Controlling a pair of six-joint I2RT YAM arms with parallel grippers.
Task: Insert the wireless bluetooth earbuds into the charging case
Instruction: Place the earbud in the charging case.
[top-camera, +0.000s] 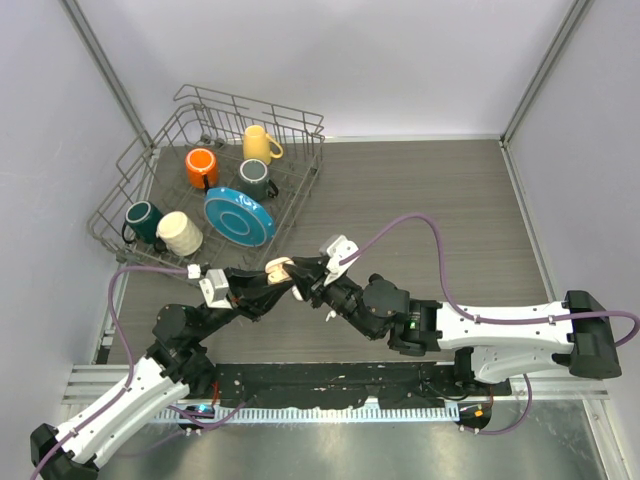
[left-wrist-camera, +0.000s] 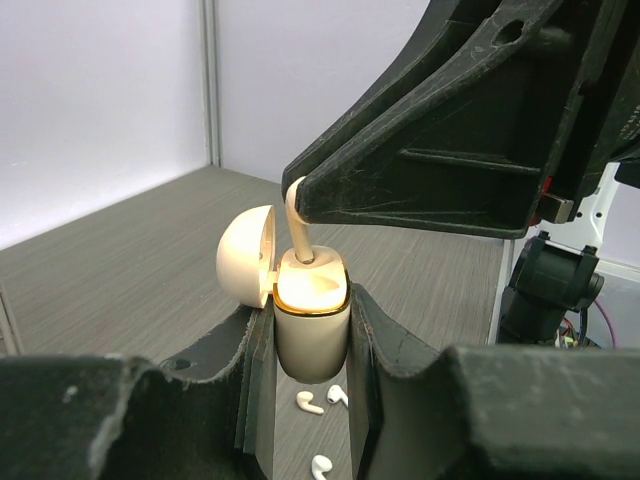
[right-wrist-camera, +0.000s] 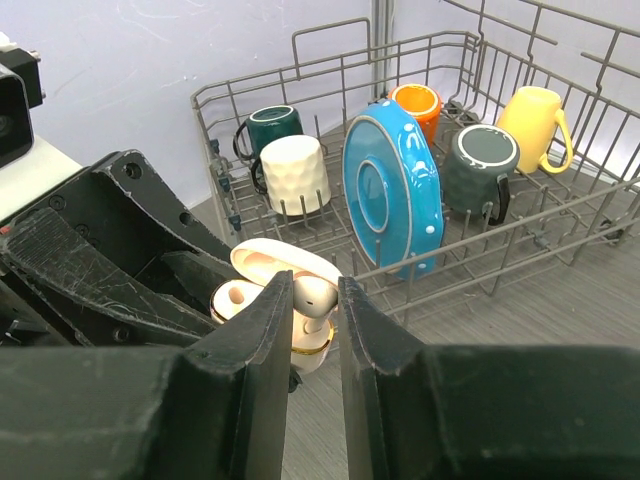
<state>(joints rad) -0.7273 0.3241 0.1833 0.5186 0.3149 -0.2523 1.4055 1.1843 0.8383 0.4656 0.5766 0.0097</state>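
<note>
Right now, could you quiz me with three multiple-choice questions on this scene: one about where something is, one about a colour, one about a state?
1. Where is the case?
A) in the rack
B) in the left end effector
C) flat on the table

2. What colour is the plate?
A) red
B) blue
C) green

3. The case's lid is:
A) open
B) shut
C) missing

Answers:
1 B: the left end effector grips the case by its sides, off the table.
2 B: the plate is bright blue all over.
3 A: the lid is tipped back, and an earbud has its stem in the case.
</note>
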